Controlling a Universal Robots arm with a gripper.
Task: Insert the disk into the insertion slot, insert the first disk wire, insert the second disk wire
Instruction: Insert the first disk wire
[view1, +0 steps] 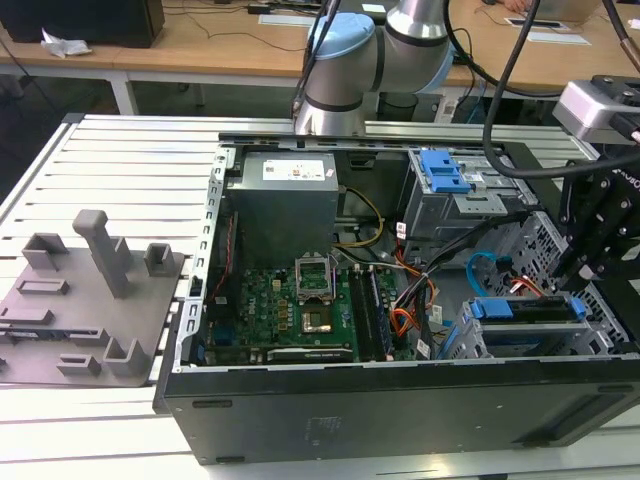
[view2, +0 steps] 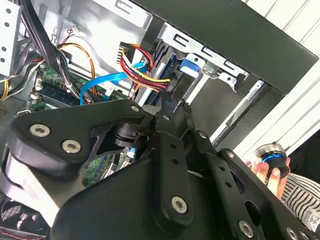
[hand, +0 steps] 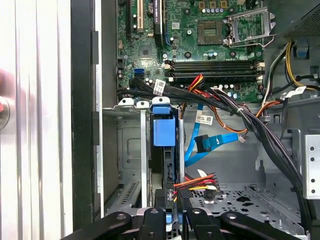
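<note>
Gripper (hand: 170, 216), a black assembly of bolted linkage bars, sits right at the near edge of the flat silver hard drive in its bright blue plastic carrier (hand: 164, 132). In the second wrist view the gripper (view2: 174, 106) tapers to a narrow tip, and it is partly open, but I cannot tell whether it is gripping anything.

The disk stands edge-on inside the silver perforated sheet-metal drive cage (hand: 129, 155). In the exterior view the disk (view1: 527, 309) lies in the insertion slot (view1: 462, 340) at the corner of the case towards that view's right.

Just beside the gripper, a black plug with red, yellow and black wires (hand: 194, 186) meets the disk's edge; whether it is fully seated cannot be told. A flat bright blue cable (hand: 216, 141) hangs loose a little farther off, its plug apart from the disk.

Beyond the cables lies the green motherboard (hand: 200, 30), all within the open black computer case (view1: 400, 410). The case rests on a grey slatted table (view1: 120, 160), with a grey moulded fixture plate (view1: 90, 300) well apart towards the exterior view's left. In the second wrist view a person's hand (view2: 267, 174) touches a round blue-lit knob (view2: 273, 152) outside the case.
</note>
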